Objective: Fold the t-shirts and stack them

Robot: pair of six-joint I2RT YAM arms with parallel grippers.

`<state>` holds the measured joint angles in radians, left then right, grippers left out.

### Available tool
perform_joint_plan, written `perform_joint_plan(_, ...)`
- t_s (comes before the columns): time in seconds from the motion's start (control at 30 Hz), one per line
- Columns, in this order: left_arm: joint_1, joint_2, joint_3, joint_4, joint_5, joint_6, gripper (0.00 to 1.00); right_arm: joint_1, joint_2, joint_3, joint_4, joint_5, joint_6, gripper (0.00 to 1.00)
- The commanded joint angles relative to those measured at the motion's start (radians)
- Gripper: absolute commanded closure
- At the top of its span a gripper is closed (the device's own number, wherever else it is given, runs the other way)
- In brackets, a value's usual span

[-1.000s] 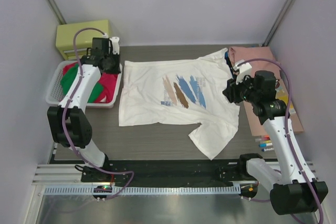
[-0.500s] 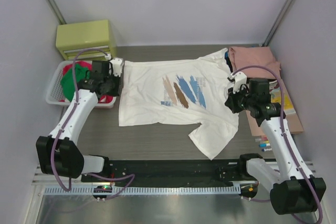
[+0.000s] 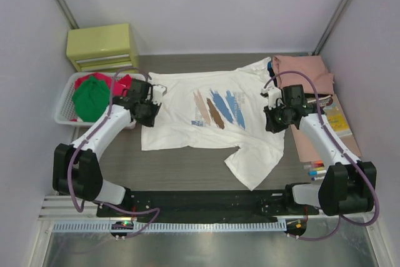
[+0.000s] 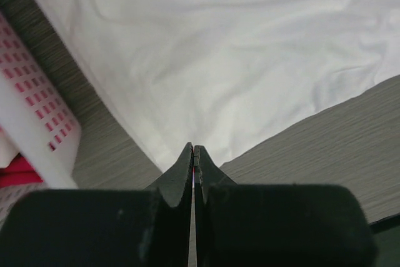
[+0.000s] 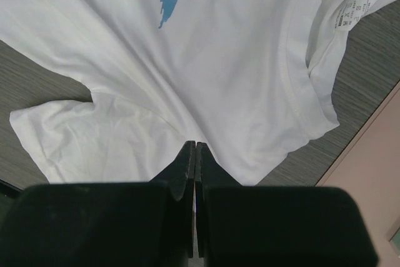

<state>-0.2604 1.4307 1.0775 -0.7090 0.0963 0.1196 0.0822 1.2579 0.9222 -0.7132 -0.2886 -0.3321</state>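
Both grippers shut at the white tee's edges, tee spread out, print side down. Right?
No: the white tee lies print side up; the top external view shows its blue and brown strokes facing the camera. The left gripper and right gripper are shut at its edges, and it is spread out.

white t-shirt (image 5: pixel 219 73) label (image 5: pixel 352 12) print illegible

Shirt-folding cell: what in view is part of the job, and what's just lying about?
Job: white printed t-shirt; green t-shirt; red t-shirt; salmon-pink t-shirt.

Lying about: white basket (only holds shirts); yellow-green drawer box; yellowish book; markers.
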Motion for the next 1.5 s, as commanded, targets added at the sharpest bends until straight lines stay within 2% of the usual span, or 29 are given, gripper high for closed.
perform_joint_plan(0.0,-0.126,0.034,-0.022,0.078,0.009,0.017,1.00,0.016,0.072,0.052,0.021,0.045,-0.015,0.99)
perform_joint_plan(0.1,-0.157,0.095,-0.022,0.082,0.071,0.006,1.00,0.022,0.092,0.058,0.037,0.037,-0.004,0.99)
perform_joint_plan(0.23,-0.166,0.163,-0.047,0.104,0.056,0.017,1.00,0.030,0.101,0.046,0.044,0.032,-0.007,0.99)
perform_joint_plan(0.53,-0.169,0.208,-0.109,0.129,0.059,0.032,1.00,0.042,0.173,0.065,-0.005,0.098,-0.082,0.99)
perform_joint_plan(0.77,-0.189,0.234,-0.136,0.152,0.045,0.047,1.00,0.045,0.230,0.112,-0.005,0.074,-0.074,0.99)
perform_joint_plan(1.0,-0.217,0.201,-0.157,0.154,0.034,0.051,1.00,0.050,0.386,0.176,0.038,0.081,-0.061,0.99)
perform_joint_plan(1.27,-0.218,0.132,-0.195,0.146,0.020,0.068,1.00,0.050,0.609,0.342,0.043,0.085,-0.005,0.99)
perform_joint_plan(1.47,-0.218,0.094,-0.218,0.137,0.019,0.083,1.00,0.047,0.687,0.431,0.087,0.219,0.039,0.99)
